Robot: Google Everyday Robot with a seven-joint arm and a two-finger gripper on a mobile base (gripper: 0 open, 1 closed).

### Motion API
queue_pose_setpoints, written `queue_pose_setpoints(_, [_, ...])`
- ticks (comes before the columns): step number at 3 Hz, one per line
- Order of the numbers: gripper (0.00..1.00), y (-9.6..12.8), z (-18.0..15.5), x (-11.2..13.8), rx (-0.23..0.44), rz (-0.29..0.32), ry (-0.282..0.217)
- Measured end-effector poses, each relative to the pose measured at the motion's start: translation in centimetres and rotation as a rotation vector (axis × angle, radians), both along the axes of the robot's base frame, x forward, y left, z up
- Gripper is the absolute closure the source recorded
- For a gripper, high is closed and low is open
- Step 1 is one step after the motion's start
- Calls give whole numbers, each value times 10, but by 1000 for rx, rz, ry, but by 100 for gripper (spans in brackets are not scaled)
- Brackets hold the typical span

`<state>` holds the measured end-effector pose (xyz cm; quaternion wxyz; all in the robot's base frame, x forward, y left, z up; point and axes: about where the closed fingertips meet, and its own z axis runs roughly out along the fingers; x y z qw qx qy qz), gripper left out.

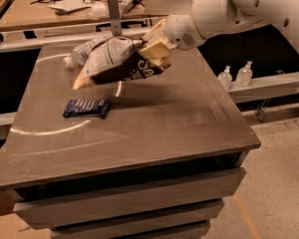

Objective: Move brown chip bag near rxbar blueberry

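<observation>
A grey-brown worktop [179,118] fills the middle of the view, with drawer fronts [124,203] below its front edge and a speckled floor to the right. Behind it runs a cluttered workbench [35,14]. On a pale ledge [269,83] to the right stand two small bottles [236,76].

The white arm [239,9] reaches in from the upper right. Its hand [157,51] is over the rear part of the worktop, its cream fingers [155,34] pinched on the right end of the brown chip bag [114,59]. The bag hangs clear of the surface, slanting down to the left, with its tan corner lowest and a shadow on the worktop beneath it.

The rxbar blueberry [84,107] lies flat on the left part of the worktop, in front of and below the bag's low corner, apart from it. A clear plastic bottle [78,55] lies on its side near the rear left edge, partly hidden behind the bag.
</observation>
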<state>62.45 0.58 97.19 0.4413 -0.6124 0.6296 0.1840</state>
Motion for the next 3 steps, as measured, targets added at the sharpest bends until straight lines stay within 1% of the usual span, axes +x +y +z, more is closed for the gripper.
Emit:
queue_pose_setpoints(1, [100, 23, -6, 0, -16, 12, 45])
queue_pose_setpoints(2, [75, 50, -23, -6, -55, 41, 112])
queue_pose_setpoints(3, [44, 68, -38, -3, -69, 8, 229])
